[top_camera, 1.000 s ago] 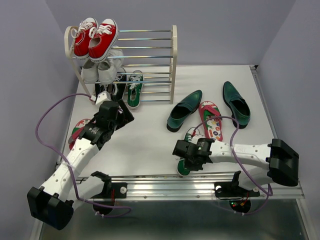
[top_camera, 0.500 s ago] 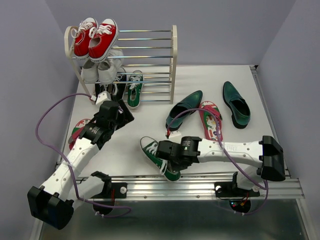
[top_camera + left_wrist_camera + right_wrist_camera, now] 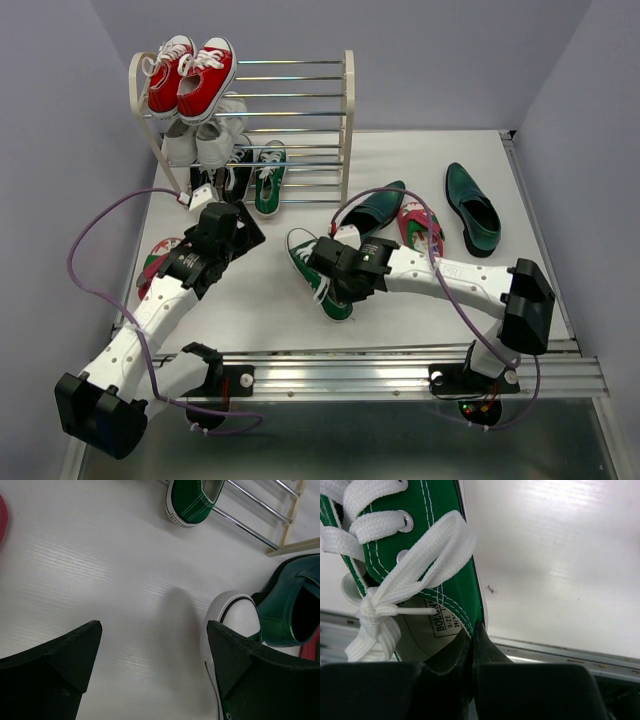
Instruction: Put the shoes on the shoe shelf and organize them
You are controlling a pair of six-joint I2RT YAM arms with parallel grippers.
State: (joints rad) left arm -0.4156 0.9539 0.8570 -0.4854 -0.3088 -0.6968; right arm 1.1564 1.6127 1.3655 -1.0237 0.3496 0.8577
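Top external: right pincer is clamping green sneaker by collar at middle of table, bare surface lying to its left; left pincer is gaping apart, hovering just before front edge of shelf.

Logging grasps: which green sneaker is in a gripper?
The green sneaker mid-table, pinched at its collar by the right gripper; its twin sits on the bottom tier of the shelf.

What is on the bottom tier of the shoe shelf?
One green sneaker beside a black sneaker. The left arm and upper rods cover the tier's left end, so anything there is hidden.
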